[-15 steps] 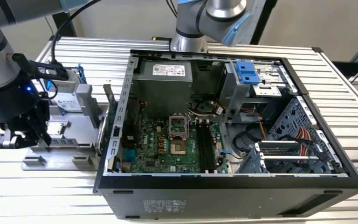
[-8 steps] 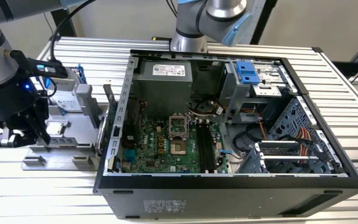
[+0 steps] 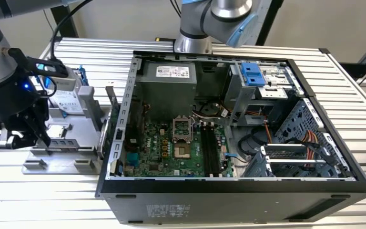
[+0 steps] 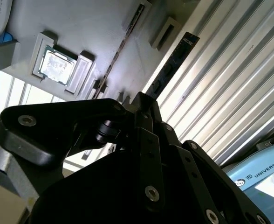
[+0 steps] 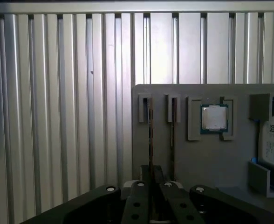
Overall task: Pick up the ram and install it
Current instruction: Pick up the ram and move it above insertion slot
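Ribbed surface (image 3: pixel 43 191), exterior view's left: pincer (image 4: pixel 145 100) clamped on the ram (image 4: pixel 174 60); a skewed grip could wedge it in the holder (image 3: pixel 55 167).

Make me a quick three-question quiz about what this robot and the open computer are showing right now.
1. True or false: the gripper is inside the computer case.
2. Which lies in the grey tray? A) processor chip B) keyboard C) fan
3. Name the long dark stick at the gripper's tip in the second wrist view.
Key: 1 false, it hangs over the grey tray; 2 A; 3 the ram.
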Motion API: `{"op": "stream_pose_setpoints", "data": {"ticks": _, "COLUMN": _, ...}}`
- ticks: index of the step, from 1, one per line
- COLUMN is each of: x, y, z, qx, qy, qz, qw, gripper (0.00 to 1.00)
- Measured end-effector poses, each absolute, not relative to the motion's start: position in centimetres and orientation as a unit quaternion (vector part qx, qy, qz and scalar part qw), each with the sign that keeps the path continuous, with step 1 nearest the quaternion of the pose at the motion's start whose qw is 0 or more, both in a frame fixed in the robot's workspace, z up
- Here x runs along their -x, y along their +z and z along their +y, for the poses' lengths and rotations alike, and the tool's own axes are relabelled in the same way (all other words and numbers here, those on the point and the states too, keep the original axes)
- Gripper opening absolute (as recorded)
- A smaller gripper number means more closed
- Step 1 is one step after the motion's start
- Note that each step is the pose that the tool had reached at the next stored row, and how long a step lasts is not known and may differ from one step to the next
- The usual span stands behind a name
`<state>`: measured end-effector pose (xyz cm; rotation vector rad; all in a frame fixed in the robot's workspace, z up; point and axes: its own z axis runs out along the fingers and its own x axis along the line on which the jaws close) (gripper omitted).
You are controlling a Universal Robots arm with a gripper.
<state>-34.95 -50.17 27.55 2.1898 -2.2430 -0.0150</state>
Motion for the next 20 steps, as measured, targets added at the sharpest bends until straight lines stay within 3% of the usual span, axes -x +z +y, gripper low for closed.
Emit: {"op": "stream_pose_setpoints", "data": {"ticks": 20, "x": 34.95, "y": 28.51, "z": -50.17, "qx": -0.699, "qy": -0.005, "qz": -0.716, "qw": 0.003, "gripper": 0.0}}
